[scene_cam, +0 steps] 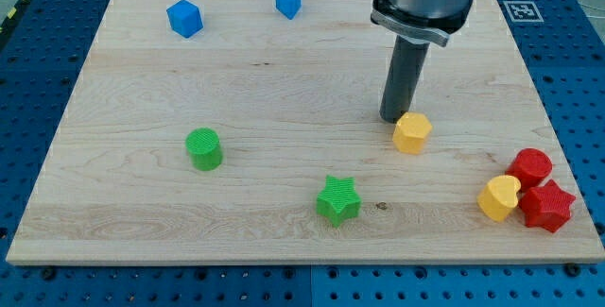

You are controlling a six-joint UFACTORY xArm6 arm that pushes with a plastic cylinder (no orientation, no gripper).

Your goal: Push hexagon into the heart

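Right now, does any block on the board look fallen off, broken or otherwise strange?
Nothing stands out. All blocks lie on the wooden board, none broken. My tip is just above and left of the yellow hexagon. The yellow heart sits tight against the red star and red cylinder, near the board's right edge.

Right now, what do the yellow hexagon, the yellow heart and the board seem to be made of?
Yellow hexagon, beside my tip: probably plastic, matte; fine ridges suggest 3D printing. Yellow heart: same look, likely the same plastic. Board: light wood with visible grain and a smooth finish.
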